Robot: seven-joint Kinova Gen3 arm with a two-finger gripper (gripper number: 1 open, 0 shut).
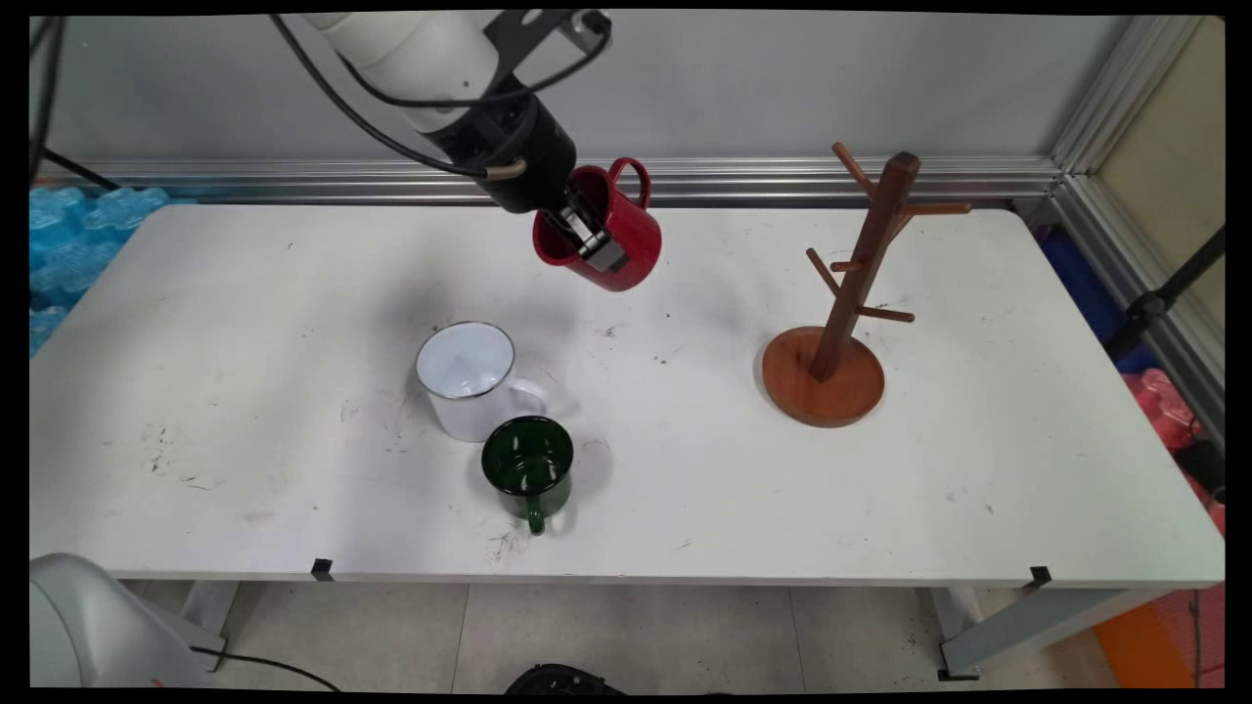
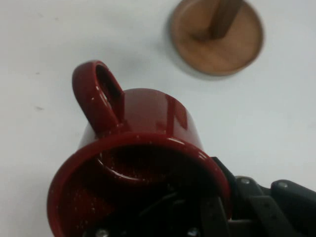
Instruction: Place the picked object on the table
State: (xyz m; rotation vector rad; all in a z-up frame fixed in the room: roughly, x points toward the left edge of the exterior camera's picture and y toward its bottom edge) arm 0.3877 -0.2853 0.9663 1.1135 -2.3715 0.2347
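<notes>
Red mug (image 1: 608, 235) is clamped by its rim in the gripper (image 1: 590, 238), raised above the bench (image 1: 245, 323), tilted, with the rack (image 1: 849, 293) lying at four o'clock.

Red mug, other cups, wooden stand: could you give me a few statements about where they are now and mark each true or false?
1. The red mug is held in the air by the gripper, one finger inside its rim. True.
2. The green mug hangs on the wooden mug tree. False: it stands on the table, in front of the white mug.
3. The mug tree's pegs are all bare. True.
4. The white mug lies on its side. False: it stands upright.
</notes>
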